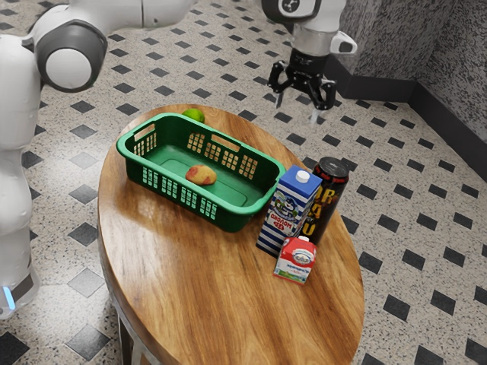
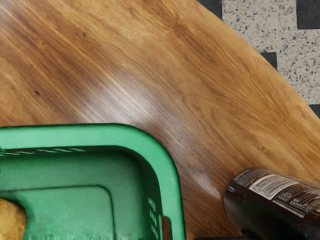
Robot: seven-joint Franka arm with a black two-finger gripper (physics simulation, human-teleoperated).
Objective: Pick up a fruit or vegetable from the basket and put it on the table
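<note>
Clearly, the fruit (image 1: 201, 176) lies in the basket (image 1: 225, 192), on its floor, near the middle. It is plump and rounded, a little longer than it is wide, yellow-orange with a reddish blush and some darker patches; a rounded yellow part of it shows in the wrist view too. Laying a clock over the table (image 1: 198, 281) in the exterior view, the basket is at eleven, its long sides slanting from ten toward four. The gripper (image 1: 297, 108) hangs at one o'clock, raised well above the table and apart from the fruit, with its fingers spread apart and pointing down, nothing between them.

As for edges, the green walls rise all round the fruit, pierced with slots, and the rim stands higher than its top. Basket floor shows on every side of it, with more toward the basket's four o'clock end. Near that end, at two o'clock on the table, stands the blue carton (image 1: 293, 194); I cannot tell whether it touches the rim. The black can (image 1: 332, 186) stands upright just behind it, and the red carton (image 1: 295, 262) is close by, toward four. A lime (image 1: 195, 114) sits just beyond the basket's far side, between eleven and twelve. Broad open wood runs from five round to eight.
</note>
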